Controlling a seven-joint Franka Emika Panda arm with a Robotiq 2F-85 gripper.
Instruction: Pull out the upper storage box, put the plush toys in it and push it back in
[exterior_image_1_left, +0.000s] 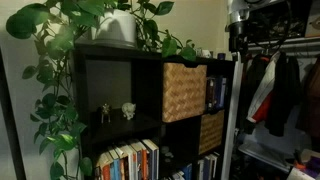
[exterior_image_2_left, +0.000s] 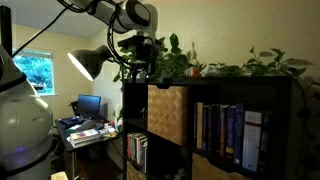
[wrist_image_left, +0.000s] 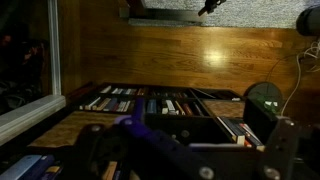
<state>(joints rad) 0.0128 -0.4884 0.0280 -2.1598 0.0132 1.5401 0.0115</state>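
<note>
The upper storage box (exterior_image_1_left: 184, 91) sits in its cubby in the upper row of the dark shelf (exterior_image_1_left: 110, 55), just beside a cubby with books (exterior_image_1_left: 216, 93). In an exterior view the gripper (exterior_image_2_left: 138, 66) hangs above the shelf's top corner, near the plant (exterior_image_2_left: 180, 58) and apart from the box. I cannot tell if its fingers are spread or pressed together.

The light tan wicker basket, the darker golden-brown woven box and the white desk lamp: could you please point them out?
Light tan cube-shaped wicker basket (exterior_image_1_left: 184, 92): exterior view, front face centre.
Darker golden-brown woven box (exterior_image_1_left: 211, 131): exterior view, front face centre.
White desk lamp (exterior_image_2_left: 88, 63): exterior view, lit shade.
</note>
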